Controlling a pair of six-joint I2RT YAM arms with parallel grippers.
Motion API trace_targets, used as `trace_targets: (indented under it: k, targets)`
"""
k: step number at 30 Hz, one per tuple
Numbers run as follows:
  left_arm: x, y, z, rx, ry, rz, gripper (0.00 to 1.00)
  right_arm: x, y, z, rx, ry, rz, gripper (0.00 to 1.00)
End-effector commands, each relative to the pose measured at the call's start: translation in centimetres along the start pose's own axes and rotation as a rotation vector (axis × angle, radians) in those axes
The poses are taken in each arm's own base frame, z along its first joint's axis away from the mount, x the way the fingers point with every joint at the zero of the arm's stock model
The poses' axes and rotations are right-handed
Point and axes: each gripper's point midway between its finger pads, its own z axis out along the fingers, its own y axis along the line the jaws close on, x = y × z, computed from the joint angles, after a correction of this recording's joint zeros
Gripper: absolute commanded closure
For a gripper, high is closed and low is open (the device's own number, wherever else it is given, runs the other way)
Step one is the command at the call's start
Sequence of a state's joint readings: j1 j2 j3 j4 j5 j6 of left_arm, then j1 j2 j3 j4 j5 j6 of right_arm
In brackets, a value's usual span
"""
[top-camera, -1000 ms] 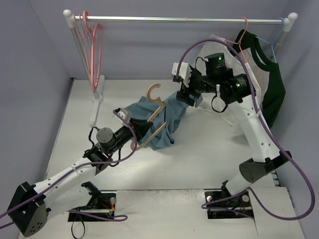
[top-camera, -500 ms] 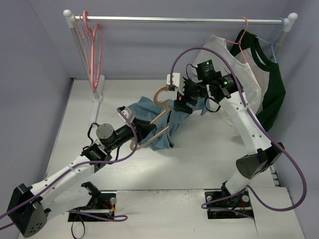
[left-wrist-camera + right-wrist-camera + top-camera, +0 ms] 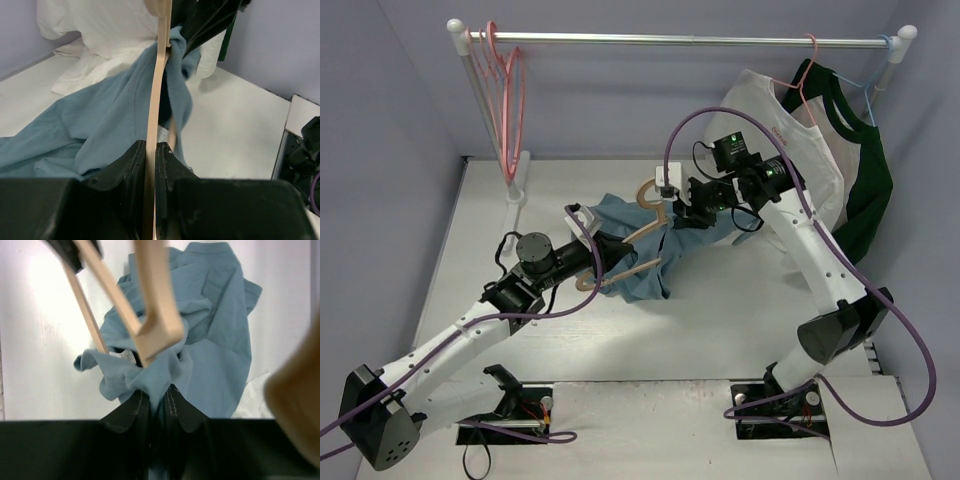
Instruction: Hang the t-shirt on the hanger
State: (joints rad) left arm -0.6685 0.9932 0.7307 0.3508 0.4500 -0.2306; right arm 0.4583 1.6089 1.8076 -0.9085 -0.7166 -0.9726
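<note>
The teal-blue t-shirt (image 3: 642, 268) lies bunched in the middle of the table, draped partly over the tan hanger (image 3: 638, 236). My left gripper (image 3: 603, 258) is shut on one thin arm of the hanger (image 3: 157, 95), holding it tilted above the table. In the left wrist view the t-shirt (image 3: 100, 120) hangs to the left of that arm. My right gripper (image 3: 678, 214) is shut on a fold of the ribbed collar of the t-shirt (image 3: 220, 335), just below the corner of the hanger (image 3: 152, 315). The hanger's hook curves up beside the right gripper.
A clothes rail (image 3: 670, 40) spans the back. Pink hangers (image 3: 506, 95) hang at its left end. A white t-shirt (image 3: 790, 140), a dark green and white shirt (image 3: 868, 175) and a light blue hanger (image 3: 876, 88) hang at its right end, close behind the right arm.
My right gripper has moved left and down to the collar by the hanger's hook and closed on the cloth. The left arm has shifted the hanger slightly to the right.
</note>
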Motion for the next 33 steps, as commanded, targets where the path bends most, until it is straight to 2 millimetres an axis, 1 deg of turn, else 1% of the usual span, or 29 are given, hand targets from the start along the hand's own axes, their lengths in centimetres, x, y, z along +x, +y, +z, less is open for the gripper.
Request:
trace_targets:
  k: [1, 2, 3, 5, 6, 7, 8, 9, 10, 12, 13, 14, 15, 16, 17, 19, 20, 21, 22, 23, 24, 25, 26, 27, 28, 29, 30, 32, 33]
  targets:
    - [-5.9, -1.2, 0.0, 0.04, -0.144, 0.101, 1.0, -2.9, -0.1, -2.0, 0.062, -0.103, -0.066, 0.94]
    - [-5.9, -0.7, -0.1, 0.017, -0.144, 0.099, 0.99, -2.9, 0.0, -2.2, 0.066, -0.107, -0.08, 1.0]
    - [-5.8, 0.2, -0.1, -0.025, -0.145, 0.098, 0.98, -3.2, 0.1, -2.4, 0.074, -0.12, -0.091, 1.0]
    - [-5.5, 1.4, -0.3, -0.082, -0.135, 0.087, 0.95, -3.3, 0.1, -2.6, 0.089, -0.132, -0.105, 1.0]
    - [-5.5, 1.9, -0.3, -0.108, -0.136, 0.084, 0.87, -3.6, -0.1, -2.7, 0.105, -0.143, -0.117, 1.0]
    - [-5.5, 3.2, -0.6, -0.175, -0.137, 0.076, 0.79, -3.6, 0.0, -2.9, 0.113, -0.146, -0.12, 1.0]
    - [-5.5, 3.8, -0.7, -0.206, -0.137, 0.068, 0.72, -3.5, 0.0, -2.9, 0.122, -0.147, -0.119, 1.0]
    - [-5.7, 4.3, -0.9, -0.232, -0.141, 0.061, 0.58, -4.0, -0.2, -3.3, 0.145, -0.162, -0.127, 1.0]
    - [-5.9, 5.3, -1.2, -0.288, -0.145, 0.051, 0.53, -3.6, -0.1, -3.1, 0.148, -0.159, -0.119, 1.0]
    - [-6.5, 6.1, -1.5, -0.331, -0.155, 0.032, 0.42, -4.0, -0.5, -3.3, 0.18, -0.178, -0.11, 1.0]
    - [-6.6, 6.6, -1.7, -0.36, -0.151, 0.018, 0.4, -3.8, -0.7, -3.2, 0.193, -0.175, -0.099, 1.0]
    - [-7.6, 7.5, -2.1, -0.416, -0.174, 0.006, 0.38, -3.1, -0.8, -2.9, 0.207, -0.157, -0.082, 1.0]
    - [-7.8, 8.0, -2.3, -0.446, -0.169, -0.018, 0.35, -3.0, -1.3, -2.9, 0.226, -0.156, -0.078, 1.0]
    - [-8.4, 8.3, -2.6, -0.475, -0.18, -0.028, 0.35, -2.8, -1.5, -2.8, 0.242, -0.152, -0.046, 1.0]
    - [-9.9, 8.9, -3.3, -0.528, -0.216, -0.035, 0.34, -2.3, -2.1, -2.6, 0.268, -0.134, -0.033, 1.0]
    - [-10.9, 9.3, -3.9, -0.575, -0.228, -0.059, 0.34, -1.7, -2.5, -2.4, 0.288, -0.123, 0.011, 1.0]
    - [-12.8, 9.5, -4.8, -0.614, -0.27, -0.064, 0.34, -1.8, -3.2, -2.6, 0.319, -0.128, 0.019, 1.0]
    - [-12.9, 9.6, -5.2, -0.635, -0.257, -0.082, 0.34, -1.5, -3.5, -2.5, 0.333, -0.129, 0.041, 1.0]
    - [-13.5, 9.6, -5.7, -0.653, -0.263, -0.095, 0.34, -1.3, -3.8, -2.7, 0.347, -0.135, 0.078, 1.0]
    - [-14.2, 9.5, -6.2, -0.67, -0.277, -0.111, 0.34, -1.4, -4.1, -2.9, 0.359, -0.146, 0.088, 1.0]
    - [-15.7, 9.3, -6.9, -0.684, -0.309, -0.139, 0.34, -1.6, -4.7, -3.0, 0.387, -0.157, 0.091, 1.0]
    - [-15.2, 9.3, -7.2, -0.701, -0.282, -0.16, 0.34, -1.7, -5.0, -3.2, 0.41, -0.163, 0.105, 1.0]
    - [-15.3, 9.1, -7.7, -0.704, -0.282, -0.182, 0.34, -1.8, -5.5, -3.4, 0.434, -0.173, 0.118, 1.0]
    - [-15.5, 8.8, -7.7, -0.693, -0.283, -0.197, 0.34, -2.6, -6.0, -3.9, 0.466, -0.204, 0.134, 1.0]
    - [-15.3, 8.3, -7.6, -0.669, -0.267, -0.206, 0.34, -2.6, -6.5, -4.1, 0.494, -0.21, 0.149, 1.0]
    - [-14.9, 8.0, -7.4, -0.655, -0.254, -0.227, 0.36, -3.3, -7.0, -4.5, 0.519, -0.236, 0.148, 1.0]
    - [-14.1, 7.4, -6.9, -0.619, -0.229, -0.271, 0.41, -3.7, -7.2, -4.8, 0.534, -0.261, 0.175, 1.0]
    - [-12.7, 7.1, -5.6, -0.589, -0.184, -0.33, 0.44, -4.7, -8.0, -5.5, 0.576, -0.308, 0.192, 1.0]
    - [-11.9, 6.9, -4.9, -0.573, -0.17, -0.388, 0.47, -4.9, -8.1, -5.9, 0.591, -0.327, 0.221, 1.0]
